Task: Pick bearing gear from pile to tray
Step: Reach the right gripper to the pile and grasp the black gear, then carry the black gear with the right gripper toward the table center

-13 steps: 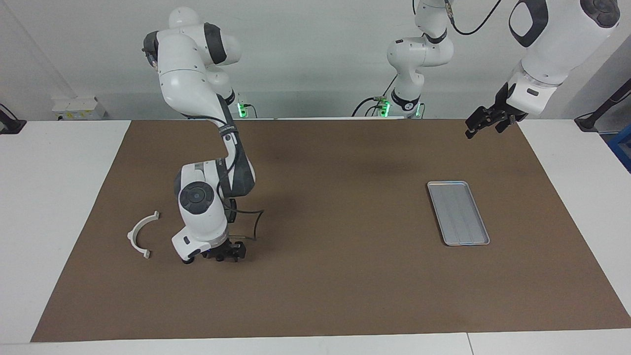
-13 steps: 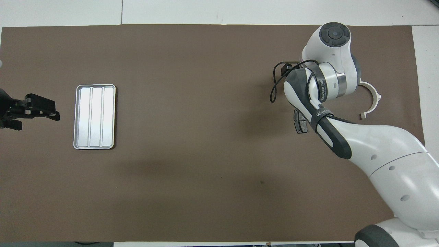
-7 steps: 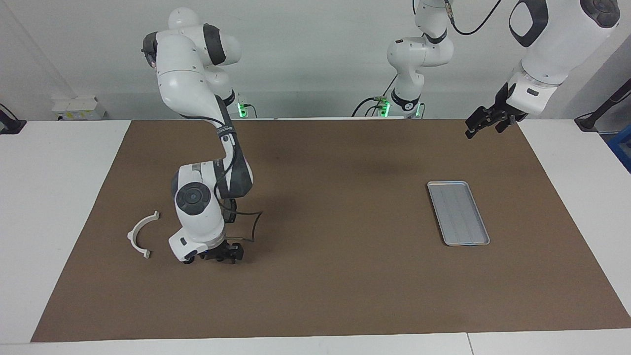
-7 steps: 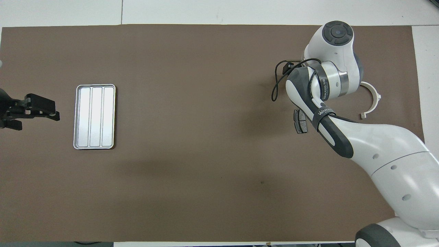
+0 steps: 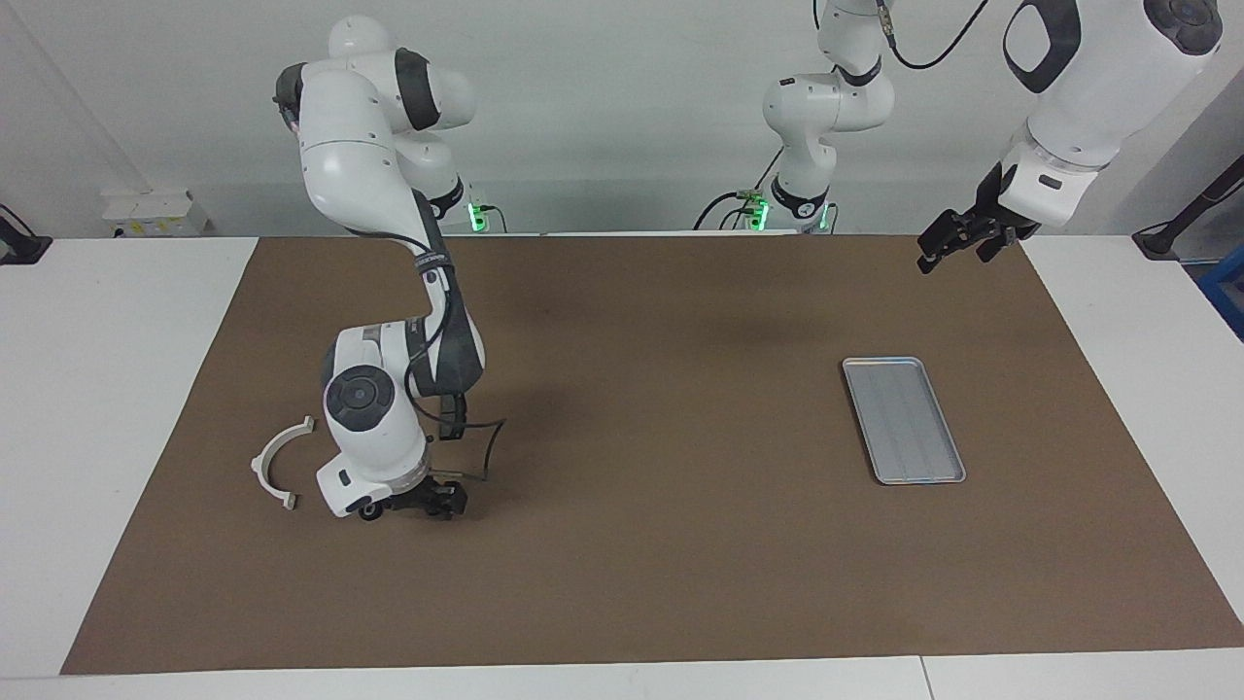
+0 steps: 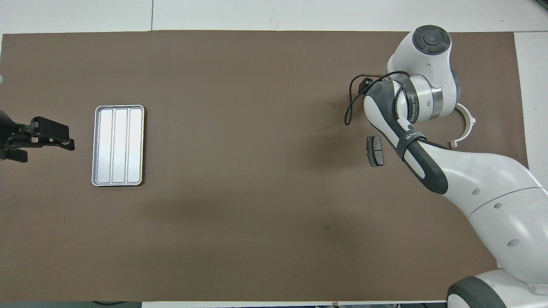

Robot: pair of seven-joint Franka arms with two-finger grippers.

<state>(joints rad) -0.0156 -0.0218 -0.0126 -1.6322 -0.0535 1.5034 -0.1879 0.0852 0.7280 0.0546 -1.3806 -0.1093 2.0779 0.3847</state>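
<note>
The right arm point(image 6: 411, 98) covers its own gripper from above and hides one end of the white bracket point(image 6: 469, 124), at about ten o'clock.

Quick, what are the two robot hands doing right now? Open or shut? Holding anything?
Left gripper: open, holding nothing, up over the brown mat's edge near the shallow silver metal tray.
Right gripper: open, low over the mat beside the white curved half-ring bracket; no grip shows.
</note>
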